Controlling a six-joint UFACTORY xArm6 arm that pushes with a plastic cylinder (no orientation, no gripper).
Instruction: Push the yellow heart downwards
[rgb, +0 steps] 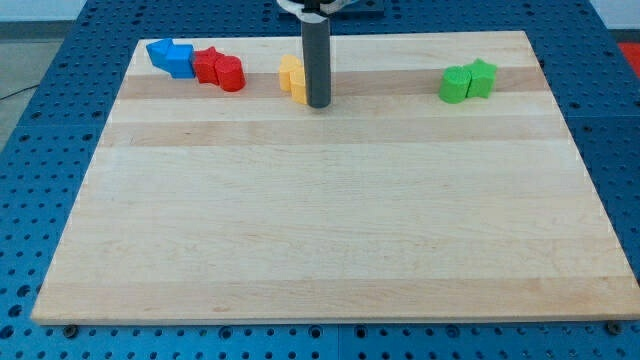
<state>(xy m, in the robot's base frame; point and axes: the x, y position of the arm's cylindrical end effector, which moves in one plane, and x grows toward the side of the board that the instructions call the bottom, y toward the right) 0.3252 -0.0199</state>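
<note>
Far left at the top: blue blocks (171, 57), red blocks (219, 69) touching them. Next, yellow blocks (292, 78) near the board's (320, 250) 12 o'clock, heart among them, hard to pick out. My tip (319, 103) touching at their 3 o'clock, gripping nothing, not yet above for pushing down. Green blocks (467, 81) far right.

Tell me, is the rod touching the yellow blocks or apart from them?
Touching, it seems: my tip sits against the right side of the yellow blocks, no gap visible.
</note>
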